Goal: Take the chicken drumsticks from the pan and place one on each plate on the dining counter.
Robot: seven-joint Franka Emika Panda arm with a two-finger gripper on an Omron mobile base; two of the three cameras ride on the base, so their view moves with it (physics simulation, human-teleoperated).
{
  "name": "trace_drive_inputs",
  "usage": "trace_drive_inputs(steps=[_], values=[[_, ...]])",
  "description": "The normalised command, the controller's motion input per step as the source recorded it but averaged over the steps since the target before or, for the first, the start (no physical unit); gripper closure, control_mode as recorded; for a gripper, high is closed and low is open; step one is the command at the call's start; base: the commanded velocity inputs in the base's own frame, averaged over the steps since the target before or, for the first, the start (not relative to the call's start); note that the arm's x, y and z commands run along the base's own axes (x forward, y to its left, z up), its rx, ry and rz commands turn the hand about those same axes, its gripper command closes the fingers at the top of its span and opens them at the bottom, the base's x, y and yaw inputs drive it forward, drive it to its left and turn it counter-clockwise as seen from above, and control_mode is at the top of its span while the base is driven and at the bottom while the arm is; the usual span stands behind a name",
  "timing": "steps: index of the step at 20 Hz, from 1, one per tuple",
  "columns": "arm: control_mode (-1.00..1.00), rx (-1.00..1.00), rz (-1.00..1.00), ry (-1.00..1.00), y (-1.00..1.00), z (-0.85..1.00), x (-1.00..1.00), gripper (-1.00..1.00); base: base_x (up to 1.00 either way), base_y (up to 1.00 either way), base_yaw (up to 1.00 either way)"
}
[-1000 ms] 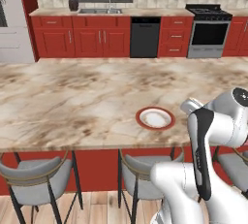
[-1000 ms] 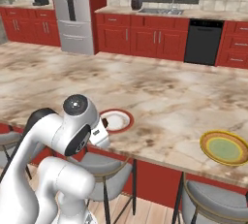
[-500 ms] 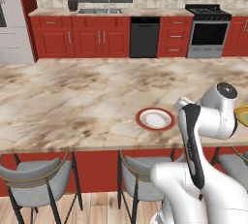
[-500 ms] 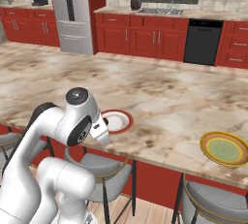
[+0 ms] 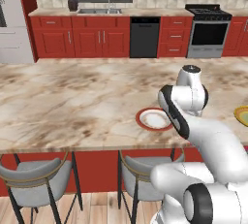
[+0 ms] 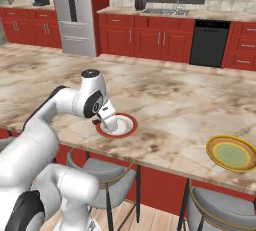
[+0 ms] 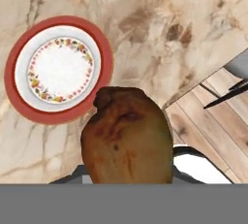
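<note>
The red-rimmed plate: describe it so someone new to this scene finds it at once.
On the long marbled dining counter, look near the front edge above the stools, just beside the robot's wrist. The red-rimmed plate is white in the middle with a small floral ring, unlike the yellow plate further right.

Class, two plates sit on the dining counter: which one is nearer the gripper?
The red-rimmed white plate, right beside the gripper holding a brownish, pear-like fruit. The yellow plate lies far along the counter edge.
</note>
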Motion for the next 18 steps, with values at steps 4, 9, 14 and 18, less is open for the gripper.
trace_drive_inputs(steps=[4,9,14,18], values=[[-1.0,-0.05,0.0,0.01,0.04,-0.59,0.71,1.0,0.0,0.0,0.0],[-1.0,-0.07,0.0,0.02,0.12,-0.69,0.64,1.0,0.0,0.0,0.0],[-1.0,-0.06,0.0,0.0,0.1,-0.7,0.56,1.0,0.0,0.0,0.0],[-1.0,0.0,0.0,0.06,0.0,-0.56,0.68,1.0,0.0,0.0,0.0]])
